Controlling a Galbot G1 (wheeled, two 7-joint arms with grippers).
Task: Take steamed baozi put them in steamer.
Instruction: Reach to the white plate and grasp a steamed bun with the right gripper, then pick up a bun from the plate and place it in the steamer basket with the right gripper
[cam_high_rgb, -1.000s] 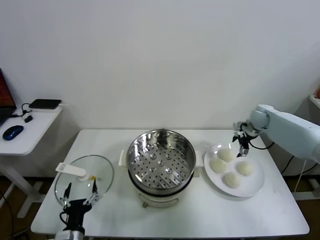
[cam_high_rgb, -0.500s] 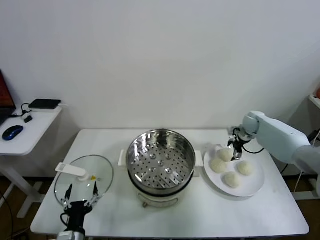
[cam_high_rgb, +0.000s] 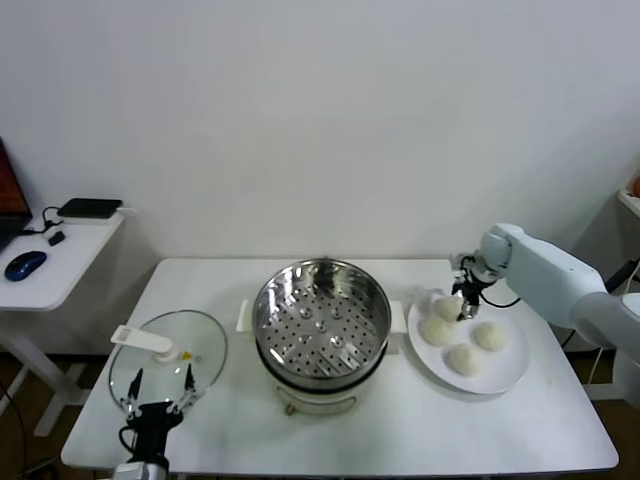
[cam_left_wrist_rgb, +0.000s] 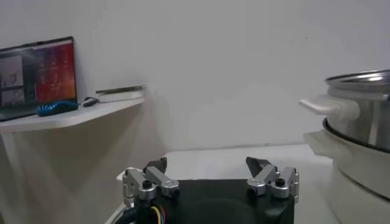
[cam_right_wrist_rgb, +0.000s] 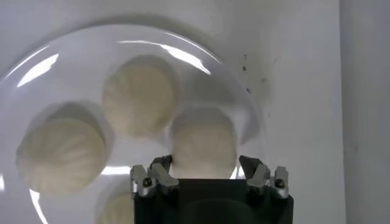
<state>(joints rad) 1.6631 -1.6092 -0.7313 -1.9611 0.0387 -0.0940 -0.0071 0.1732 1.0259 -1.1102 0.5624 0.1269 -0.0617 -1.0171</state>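
Your right claw (cam_right_wrist_rgb: 208, 177) hangs with its fingers spread apart directly above one of the four small, round, off-white steamed baozi (cam_right_wrist_rgb: 202, 143), nothing gripped yet. In the head view that claw (cam_high_rgb: 465, 296) sits over the bun (cam_high_rgb: 449, 308) at the plate's 11 o'clock, the one nearest the back wall. The other three buns lie close around it on the flat white round plate (cam_high_rgb: 506, 372), which rests on the white tabletop (cam_high_rgb: 400, 430) at the steamer's 3 o'clock.

You are in the reach-and-grasp step for the first bun; judging by the bare tray, none has gone in. The round shiny stainless-steel steamer (cam_high_rgb: 321, 330) with its perforated tray stands uncovered at the tabletop's centre.

Next, I'd judge, you lower until the fingers straddle the bun, close gently so the soft dough isn't crushed, lift clear of the neighbours, and carry toward 9 o'clock over the steamer rim.

Your left claw (cam_left_wrist_rgb: 211, 176) waits spread open at the near edge, beside the round glass lid (cam_high_rgb: 168, 355).
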